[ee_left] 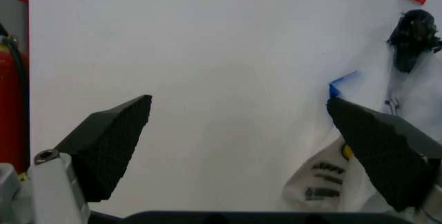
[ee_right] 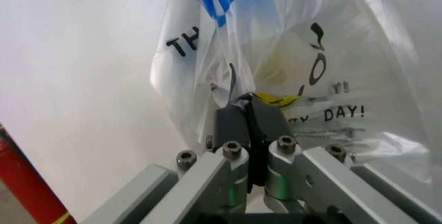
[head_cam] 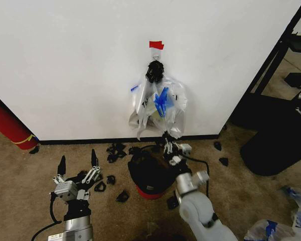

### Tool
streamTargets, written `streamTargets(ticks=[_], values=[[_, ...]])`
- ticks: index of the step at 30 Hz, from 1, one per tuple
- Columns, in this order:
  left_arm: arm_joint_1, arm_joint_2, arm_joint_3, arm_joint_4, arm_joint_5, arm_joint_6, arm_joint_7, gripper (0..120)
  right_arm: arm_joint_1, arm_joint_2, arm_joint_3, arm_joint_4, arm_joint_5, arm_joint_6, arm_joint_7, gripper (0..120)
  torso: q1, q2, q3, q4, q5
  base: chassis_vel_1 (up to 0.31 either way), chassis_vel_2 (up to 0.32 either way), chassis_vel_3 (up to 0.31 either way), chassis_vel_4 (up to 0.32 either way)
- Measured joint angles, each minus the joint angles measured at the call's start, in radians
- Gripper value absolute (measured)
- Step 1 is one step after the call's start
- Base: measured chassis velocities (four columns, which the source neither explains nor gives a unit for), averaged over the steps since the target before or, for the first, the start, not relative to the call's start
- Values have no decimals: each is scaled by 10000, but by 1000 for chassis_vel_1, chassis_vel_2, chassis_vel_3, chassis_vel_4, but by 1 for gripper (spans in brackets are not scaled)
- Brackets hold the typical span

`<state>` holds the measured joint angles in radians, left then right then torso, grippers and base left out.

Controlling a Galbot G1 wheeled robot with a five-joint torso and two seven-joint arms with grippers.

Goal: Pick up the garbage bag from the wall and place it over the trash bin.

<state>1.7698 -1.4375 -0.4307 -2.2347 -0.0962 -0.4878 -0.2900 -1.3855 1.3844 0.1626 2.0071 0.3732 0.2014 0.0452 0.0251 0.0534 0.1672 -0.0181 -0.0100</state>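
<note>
Hands number 2: right hand (ee_right: 249, 111) pinches garbage bag (ee_right: 228, 38), left hand (head_cam: 78, 163) spread apart.

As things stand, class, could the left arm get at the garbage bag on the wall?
Probably not without shifting: the left tool hovers open high over the carpet, left of the bin, while the bag hangs farther right, where the right tool is already shut at its bottom edge.

Trash bin (head_cam: 149, 173) below hanging garbage bag (head_cam: 163, 103)
</note>
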Motion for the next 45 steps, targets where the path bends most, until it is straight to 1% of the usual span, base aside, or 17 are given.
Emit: streamTargets(ticks=[7,8,11,15,17,19,21,22,23,26,28,30,33,36,39,42,45], values=[[-46,107,112,6,-16,14,3,100,-1635,225,256,628,-899,898,-442,0,0,0,0,0,0,0,0,0,0],[-46,107,112,6,-16,14,3,100,-1635,225,256,628,-899,898,-442,0,0,0,0,0,0,0,0,0,0],[-19,144,99,1,-72,9,8,100,-2241,417,315,724,-1141,1349,-568,0,0,0,0,-1,0,0,0,0,0],[-3,166,95,2,-125,-11,18,100,-2744,659,408,737,-1478,2007,-668,0,0,0,0,1,0,0,0,0,0],[-3,167,98,4,-126,-14,20,100,-2879,704,416,747,-1518,2150,-683,0,0,0,0,1,0,0,0,0,0],[-2,162,106,6,-129,-20,26,100,-3320,807,421,767,-1624,2708,-749,0,0,0,0,1,0,0,0,0,0],[2,158,107,6,-132,-21,26,100,-3512,835,430,755,-1698,2986,-784,0,0,1,1,0,-1,0,0,0,0],[7,158,106,6,-133,-22,28,100,-3717,860,475,731,-1795,3347,-810,0,1,0,1,2,-8,0,0,0,0],[7,158,106,6,-133,-22,28,100,-3717,860,475,731,-1795,3347,-810,0,1,0,1,2,-8,0,0,0,0],[22,168,106,7,-134,-31,29,100,-4095,843,564,655,-1945,3984,-807,0,1,0,1,2,-18,0,0,0,0],[48,164,119,-12,-127,-35,31,100,-4287,779,666,585,-2025,4264,-773,0,2,0,1,1,-13,0,0,0,0],[75,151,126,-31,-102,-42,34,100,-4369,705,744,551,-2115,4416,-747,0,2,0,1,4,8,0,0,0,0],[104,143,151,-41,-81,-48,34,100,-4396,645,768,558,-2138,4448,-720,0,1,0,1,4,7,0,0,0,0],[90,243,248,-68,-24,-43,35,100,-4280,557,763,562,-2234,4332,-575,0,1,0,1,-4,13,0,0,0,0],[51,378,337,-135,-11,16,35,100,-4075,513,802,666,-2260,4163,-478,0,1,0,1,-2,12,0,0,0,0],[-90,953,579,-470,-165,352,32,100,-3529,371,822,866,-2279,3661,-369,0,1,-1,2,-3,2,0,0,0,0],[-185,1543,651,-1010,-716,892,11,100,-2803,202,707,886,-2289,3171,-361,0,2,-2,2,0,2,0,0,0,0]])
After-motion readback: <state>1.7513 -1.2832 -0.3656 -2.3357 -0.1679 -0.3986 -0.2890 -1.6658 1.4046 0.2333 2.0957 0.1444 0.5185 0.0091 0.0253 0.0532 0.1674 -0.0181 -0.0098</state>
